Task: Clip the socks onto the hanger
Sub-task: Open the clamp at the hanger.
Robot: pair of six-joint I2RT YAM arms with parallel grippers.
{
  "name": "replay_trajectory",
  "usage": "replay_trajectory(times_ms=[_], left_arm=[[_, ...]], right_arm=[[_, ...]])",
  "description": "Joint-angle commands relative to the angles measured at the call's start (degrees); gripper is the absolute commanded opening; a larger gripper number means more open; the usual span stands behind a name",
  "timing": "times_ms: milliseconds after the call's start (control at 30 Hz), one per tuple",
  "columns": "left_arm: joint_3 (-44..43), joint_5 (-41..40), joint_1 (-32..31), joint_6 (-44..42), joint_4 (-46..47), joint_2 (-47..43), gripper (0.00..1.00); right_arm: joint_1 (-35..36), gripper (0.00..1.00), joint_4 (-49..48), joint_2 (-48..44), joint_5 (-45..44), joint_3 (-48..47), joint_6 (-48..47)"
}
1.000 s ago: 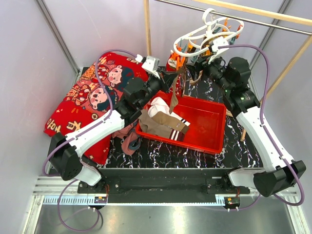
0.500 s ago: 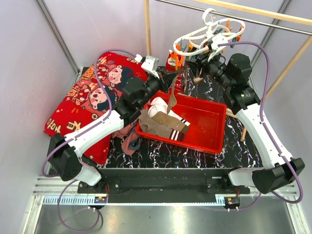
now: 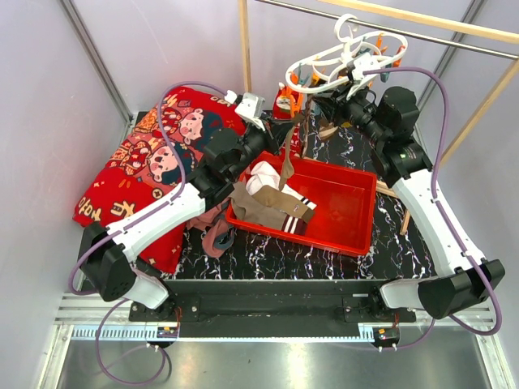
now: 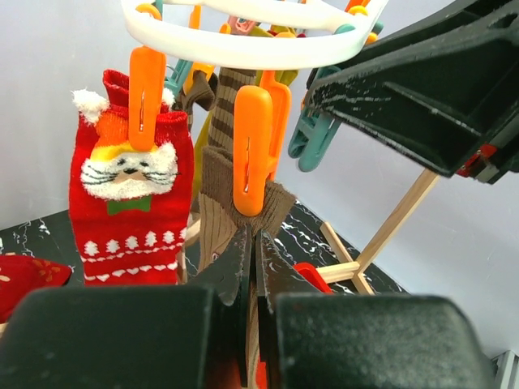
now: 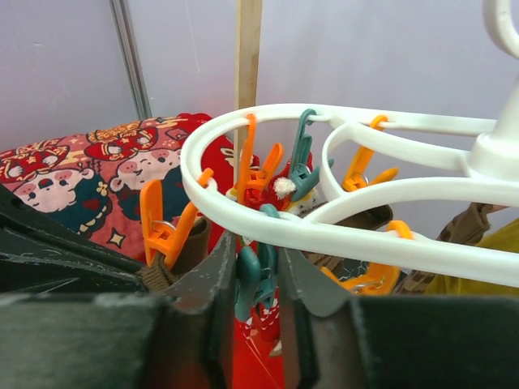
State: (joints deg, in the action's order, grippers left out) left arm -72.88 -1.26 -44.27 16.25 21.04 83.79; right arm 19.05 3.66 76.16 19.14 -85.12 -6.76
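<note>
Left gripper (image 4: 251,243): fingers pressed together, pinching the brown sock (image 4: 217,203) just under the hanger (image 4: 243,47). An orange peg (image 4: 253,150) on the white ring sits over the sock's upper part, right above my fingertips. From the top view, the rest of this sock hangs down towards the red bin (image 3: 357,235).

Right gripper (image 5: 257,247): I see its fingers closed in on a teal peg (image 5: 247,284) hanging from the near side of the ring, one finger on each side and touching it.

The hanger hangs by its hook at the back right, above the far edge of the table, with both grippers raised to it. A red cat-face sock (image 4: 130,203) is clipped beside the brown one under a second orange peg.

More socks (image 3: 272,207), taupe with striped cuffs and one white, lie piled at the left end of the bin. The red cartoon cushion (image 3: 146,154) lies to the left of the bin.
</note>
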Motion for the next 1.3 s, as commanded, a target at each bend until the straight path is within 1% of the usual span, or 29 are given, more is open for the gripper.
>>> replay_trajectory(times_ms=[0, 33, 133, 167, 233, 267, 367, 400, 433, 467, 500, 533, 633, 700, 733, 867, 967, 1000, 1033, 1067, 1133, 1167, 1267], left_arm=[[-1.4, 0.5, 0.2, -2.4, 1.6, -2.4, 0.0], [-1.5, 0.4, 0.3, -2.9, 1.5, -2.3, 0.01], [-1.7, 0.4, 0.9, -5.3, 1.2, -1.6, 0.06], [-1.9, 0.6, 1.1, -6.3, 1.4, -1.3, 0.11], [-2.0, 1.0, 1.9, -7.3, 1.7, -0.5, 0.15], [-2.3, 1.0, 2.1, -8.1, 1.8, -0.2, 0.2], [-2.7, 3.8, 2.6, -9.5, 1.9, 0.3, 0.3], [-2.8, 4.3, 2.7, -9.8, 1.9, 0.2, 0.4], [-2.7, 4.8, 2.7, -10.3, 1.9, 0.1, 0.43], [-2.6, 5.8, 2.7, -11.1, 1.6, -0.5, 0.48], [-1.9, 6.3, 2.7, -11.5, 1.4, -0.9, 0.55], [-1.4, 6.9, 2.7, -12.0, 1.2, -1.5, 0.59], [1.3, 9.2, 2.6, -14.6, 0.0, -4.4, 0.69], [2.5, 12.1, 2.3, -15.8, -2.0, -6.3, 0.73], [3.8, 12.9, 2.1, -17.7, -2.9, -7.0, 0.75], [6.4, 15.3, -1.6, -25.8, -10.7, -8.5, 0.8], [5.7, 15.8, -4.5, -29.7, -18.5, -6.0, 0.8], [5.0, 15.6, -5.6, -30.5, -20.5, -3.7, 0.8], [4.1, 14.9, -6.3, -31.1, -24.9, -2.3, 0.79], [2.1, 12.4, -6.9, -31.9, -26.9, -1.1, 0.78], [0.9, 10.0, -8.8, -32.9, -30.8, 2.7, 0.78], [0.4, 8.0, -9.8, -33.3, -31.4, 3.7, 0.78], [-0.8, 6.7, -10.3, -33.5, -33.2, 8.1, 0.77]], right_arm=[[0.1, 0.18, -1.5, -0.6, 2.2, -2.2, 1.3], [0.1, 0.15, -1.5, -0.7, 2.0, -2.2, 1.8], [0.1, 0.07, -1.3, -1.4, 1.6, -1.5, 4.4], [0.1, 0.05, -1.3, -1.5, 1.5, -1.4, 6.0], [0.1, 0.01, -1.2, -1.5, 1.6, -0.9, 8.1], [0.1, 0.0, -1.1, -1.6, 1.8, -0.8, 10.1], [0.1, 0.0, -1.1, -1.3, 2.7, -0.3, 12.7], [0.1, 0.0, -1.1, -1.1, 2.8, -0.1, 13.3], [0.1, 0.0, -1.1, -1.0, 2.7, 0.0, 13.6], [0.1, 0.0, -1.1, -0.8, 2.7, 0.0, 14.3], [0.1, 0.0, -1.1, -0.6, 2.7, -0.1, 14.7], [0.1, 0.0, -1.1, -0.5, 2.6, -0.2, 14.9], [0.2, 0.0, -1.2, 0.3, 2.7, -0.5, 15.8], [0.2, 0.0, -1.3, 0.7, 2.7, -0.6, 16.3], [0.1, 0.0, -1.4, 0.8, 2.7, -0.6, 16.4], [0.2, 0.0, -1.6, 1.4, 2.5, -0.3, 16.4], [0.2, 0.0, -1.7, 1.4, 2.5, 0.0, 16.5], [0.1, 0.0, -1.6, 1.4, 2.4, 0.2, 16.6], [0.1, 0.0, -1.7, 1.4, 2.4, 0.3, 16.5], [0.2, 0.0, -1.8, 1.5, 2.4, 0.4, 16.6], [0.2, 0.0, -2.0, 1.4, 2.0, 0.7, 16.4], [0.1, 0.0, -1.9, 1.4, 2.0, 0.9, 16.3], [0.1, 0.0, -2.1, 1.4, 1.4, 1.3, 16.0]])
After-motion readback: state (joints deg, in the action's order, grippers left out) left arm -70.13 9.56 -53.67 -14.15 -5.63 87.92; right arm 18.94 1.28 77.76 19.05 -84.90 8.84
